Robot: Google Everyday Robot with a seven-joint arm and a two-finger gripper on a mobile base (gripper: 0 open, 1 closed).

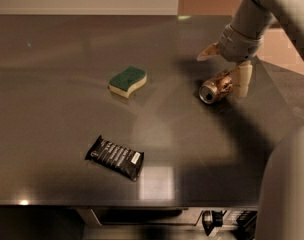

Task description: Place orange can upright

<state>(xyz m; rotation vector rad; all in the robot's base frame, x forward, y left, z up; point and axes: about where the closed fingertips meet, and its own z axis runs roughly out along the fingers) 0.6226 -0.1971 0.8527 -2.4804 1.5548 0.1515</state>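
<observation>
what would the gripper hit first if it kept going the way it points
Probably the orange can lying on its side just below the open gripper, else the table beside it; depth is unclear.

The orange can point(215, 87) coppery brown, silver-rimmed; the gripper point(222, 75) over it at right, grey and cream; sponge point(127, 81) green on cream; snack bar wrapper point(115, 157) black, pale lettering; tabletop point(52, 114) dark brushed grey.

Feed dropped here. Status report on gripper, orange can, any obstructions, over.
Gripper open at far right, close beside the orange can. Can lying on its side, not gripped. Sponge and snack bar well off to the left.
</observation>
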